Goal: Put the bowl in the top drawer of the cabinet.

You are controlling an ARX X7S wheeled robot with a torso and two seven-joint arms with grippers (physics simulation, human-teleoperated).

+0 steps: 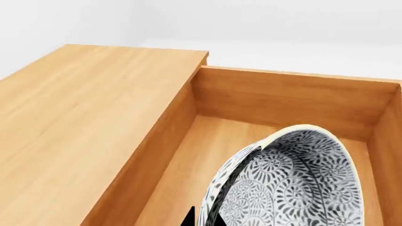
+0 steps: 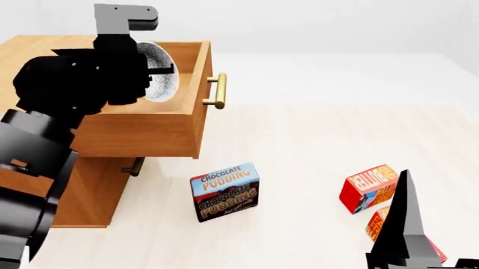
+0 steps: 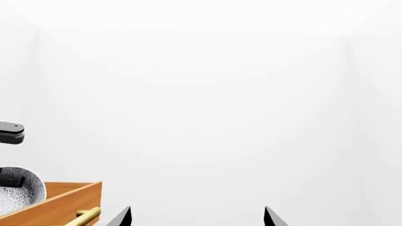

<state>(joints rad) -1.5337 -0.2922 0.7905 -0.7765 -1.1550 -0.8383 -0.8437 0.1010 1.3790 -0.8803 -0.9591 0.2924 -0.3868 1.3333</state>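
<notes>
The bowl (image 1: 295, 179), grey-and-white patterned, hangs tilted on its edge inside the open top drawer (image 1: 289, 96). My left gripper (image 1: 203, 218) is shut on the bowl's rim, one black fingertip on each side of it. In the head view the bowl (image 2: 160, 70) shows above the drawer's side wall (image 2: 134, 131), partly hidden by my left arm (image 2: 82, 78). The drawer stands pulled out of the cabinet (image 2: 90, 190), brass handle (image 2: 217, 91) facing away from it. My right gripper (image 3: 196, 217) is open and empty, low at the right in the head view (image 2: 404, 224), far from the cabinet.
On the pale floor lie a chocolate pudding box (image 2: 226, 191) and two red boxes (image 2: 368, 188) (image 2: 380, 223) near my right gripper. The lower drawer's handle (image 2: 134, 166) shows under the open drawer. The cabinet's flat top (image 1: 75, 117) lies beside the drawer.
</notes>
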